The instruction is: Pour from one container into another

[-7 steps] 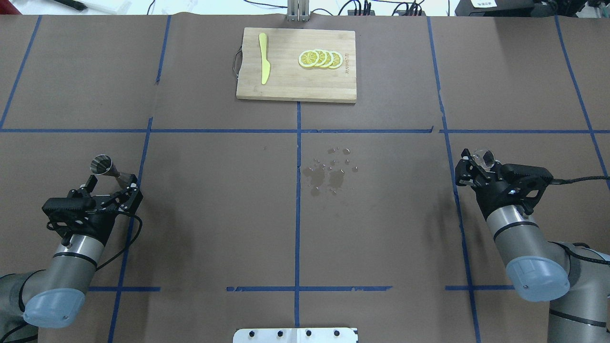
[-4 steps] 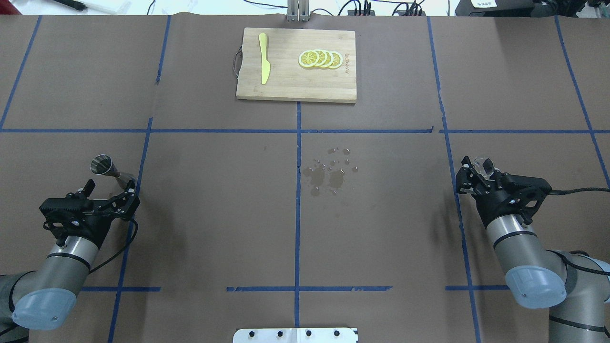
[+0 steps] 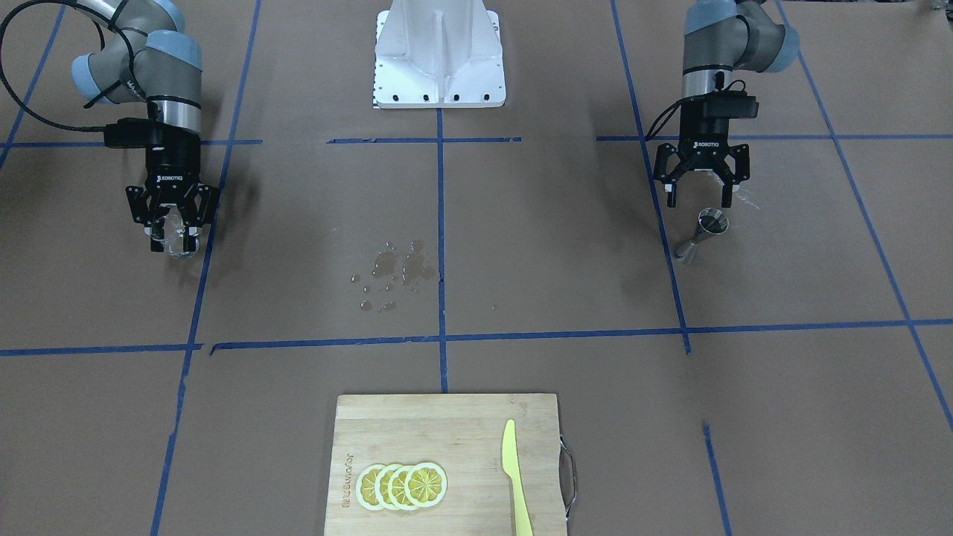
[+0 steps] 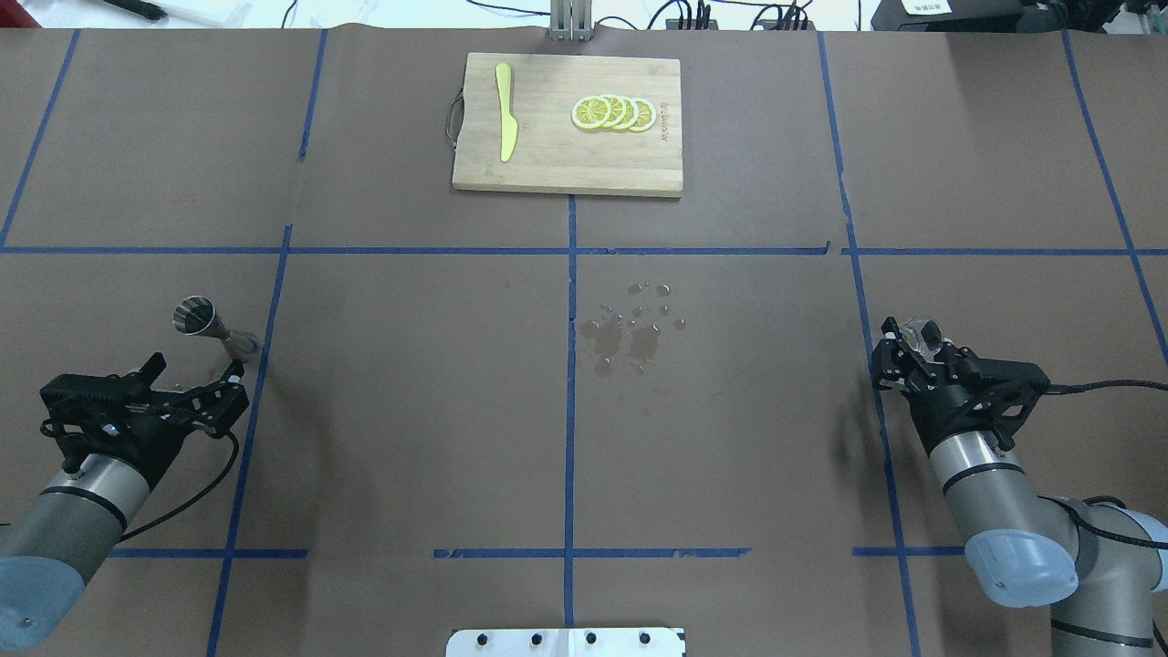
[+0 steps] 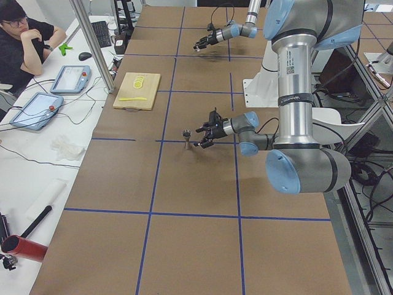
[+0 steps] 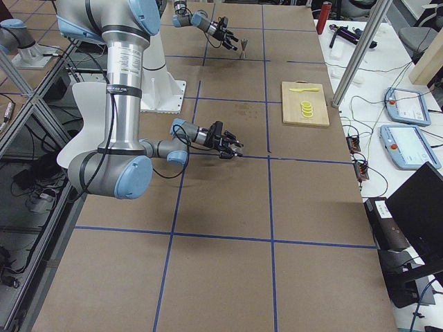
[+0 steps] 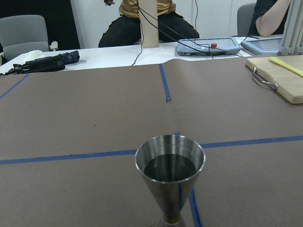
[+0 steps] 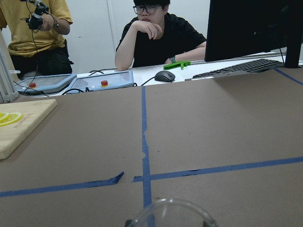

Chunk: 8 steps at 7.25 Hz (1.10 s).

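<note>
What could go wrong here starts with the jigger (image 3: 700, 234), a small grey metal hourglass standing upright on the desk (image 3: 521, 223) on the robot's left side. It is narrow at the waist, small at the foot, and its upper cone holds dark liquid close to the rim. The left fingers (image 3: 670, 195) are spread wide just behind it, not touching. We judge that a small forward drift of that arm would knock it over and spill it. On the far side of the desk, well apart, the right fingers (image 3: 154, 232) are closed around the glass cup (image 3: 177, 242). It is small, clear and smooth, with a round rim, so it could slip in the grip or tip if set down unevenly. We cannot tell whether it rests on the desk or whether any liquid remains inside. Droplets (image 3: 391, 272) lie on the brown paper between the arms, near the middle of the desk. Wet paper there could let a container slide.
</note>
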Available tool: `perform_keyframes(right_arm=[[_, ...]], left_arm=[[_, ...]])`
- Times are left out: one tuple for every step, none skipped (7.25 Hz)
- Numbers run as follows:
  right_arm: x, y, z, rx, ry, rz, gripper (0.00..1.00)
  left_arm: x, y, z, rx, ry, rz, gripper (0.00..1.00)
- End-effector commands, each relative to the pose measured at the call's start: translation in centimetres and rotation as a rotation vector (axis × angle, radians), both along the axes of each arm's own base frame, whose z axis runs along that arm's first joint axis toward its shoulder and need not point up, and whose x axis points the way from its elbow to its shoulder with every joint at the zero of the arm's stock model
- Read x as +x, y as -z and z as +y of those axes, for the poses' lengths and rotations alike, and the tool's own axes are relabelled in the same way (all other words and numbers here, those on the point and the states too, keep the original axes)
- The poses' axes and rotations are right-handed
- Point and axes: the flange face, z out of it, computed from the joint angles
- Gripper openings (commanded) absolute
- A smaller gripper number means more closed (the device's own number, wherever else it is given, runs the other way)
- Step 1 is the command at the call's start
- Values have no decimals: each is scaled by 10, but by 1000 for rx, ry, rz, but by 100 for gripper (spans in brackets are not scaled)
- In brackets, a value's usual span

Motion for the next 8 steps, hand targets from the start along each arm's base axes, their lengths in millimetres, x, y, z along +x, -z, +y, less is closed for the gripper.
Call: perform_keyframes(right_arm=[[-3,-11,3,4,-2,24,0],[-4,-11,5,7,-2,27,0],[-5,-12,6,7,1,28,0],[-6,-12,6,7,2,28,0],[-6,-14,6,6,2,33,3],[-7,-21,7,3,4,46,12],[-8,-25,8,1,9,55,19],[-9,-29,9,1,11,62,26]], left_arm=[[-13,19,8,-20,-83,15,100],[-15,19,8,-20,-83,13,100],[-15,19,8,-20,-83,13,100],[-15,20,8,-19,-83,15,100],[-15,20,8,-20,-86,15,100],[-15,21,9,-21,-88,17,100],[-15,21,8,-21,-86,17,100],[-15,21,8,-21,-86,17,100]])
